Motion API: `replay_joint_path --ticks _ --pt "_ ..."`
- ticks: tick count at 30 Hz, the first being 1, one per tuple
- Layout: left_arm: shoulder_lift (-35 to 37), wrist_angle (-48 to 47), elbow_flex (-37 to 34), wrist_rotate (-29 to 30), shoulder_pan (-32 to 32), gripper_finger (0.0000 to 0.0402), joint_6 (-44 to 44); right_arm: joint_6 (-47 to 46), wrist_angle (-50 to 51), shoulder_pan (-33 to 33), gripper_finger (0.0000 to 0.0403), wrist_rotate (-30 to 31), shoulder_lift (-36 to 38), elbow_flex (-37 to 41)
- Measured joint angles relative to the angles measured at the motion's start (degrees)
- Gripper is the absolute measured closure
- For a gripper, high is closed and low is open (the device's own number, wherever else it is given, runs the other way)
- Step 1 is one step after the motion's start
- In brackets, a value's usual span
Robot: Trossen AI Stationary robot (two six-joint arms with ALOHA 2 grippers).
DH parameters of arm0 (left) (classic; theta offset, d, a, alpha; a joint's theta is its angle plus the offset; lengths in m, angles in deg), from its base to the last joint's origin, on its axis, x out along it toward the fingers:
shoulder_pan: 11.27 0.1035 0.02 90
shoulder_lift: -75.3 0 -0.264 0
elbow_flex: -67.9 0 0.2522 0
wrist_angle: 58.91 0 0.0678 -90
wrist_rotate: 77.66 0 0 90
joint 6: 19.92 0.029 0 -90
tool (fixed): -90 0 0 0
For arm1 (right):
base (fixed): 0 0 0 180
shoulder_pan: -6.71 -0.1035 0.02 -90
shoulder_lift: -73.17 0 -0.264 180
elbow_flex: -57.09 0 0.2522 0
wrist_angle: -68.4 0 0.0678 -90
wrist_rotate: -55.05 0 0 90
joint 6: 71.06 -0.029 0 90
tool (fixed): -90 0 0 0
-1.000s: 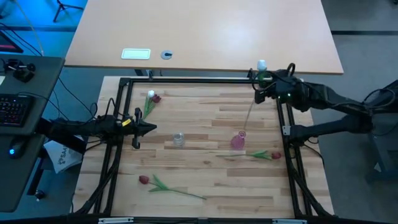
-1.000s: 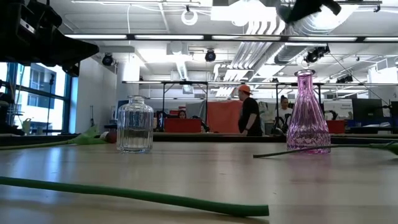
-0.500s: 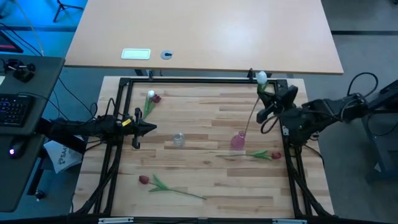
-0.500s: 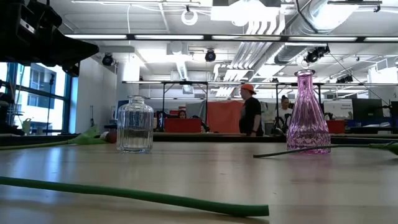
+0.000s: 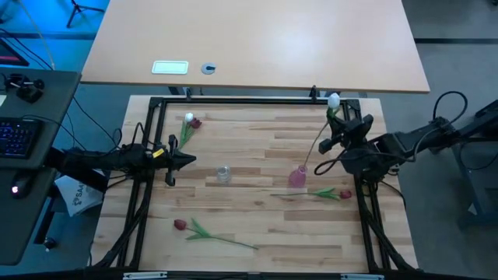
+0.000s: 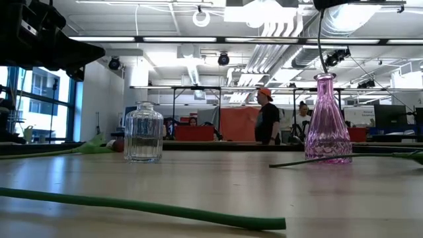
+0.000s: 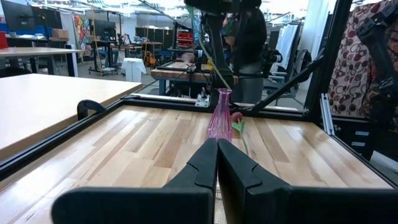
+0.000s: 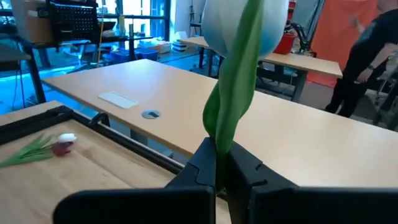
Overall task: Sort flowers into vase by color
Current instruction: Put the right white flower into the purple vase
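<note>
Spanning the scene, the wooden bench (image 5: 257,155) carries a pink vase (image 5: 298,176) just below the right claw (image 5: 337,132), which is clamped on a white tulip (image 5: 333,100), its stem slanting down to the vase mouth. Left claw (image 5: 187,160) sits closed, empty, far across.

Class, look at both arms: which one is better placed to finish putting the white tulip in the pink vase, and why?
The right. Its pincer is shut on the white-headed tulip, whose thin stem reaches the pink glass vase. The left pincer waits shut, empty, farther away.
</note>
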Motion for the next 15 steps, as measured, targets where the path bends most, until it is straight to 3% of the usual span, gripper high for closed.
replay_joint_path --ticks 9,15 --pt "0.01 0.0 -0.01 0.0 0.01 0.0401 0.0 12.85 -4.37 0.1 0.0402 -3.57 1.74 -1.79" --pt "0.0 0.0 0.01 0.0 0.02 0.0401 0.0 12.55 -5.92 -0.02 0.0402 -6.6 2.95 -1.81"
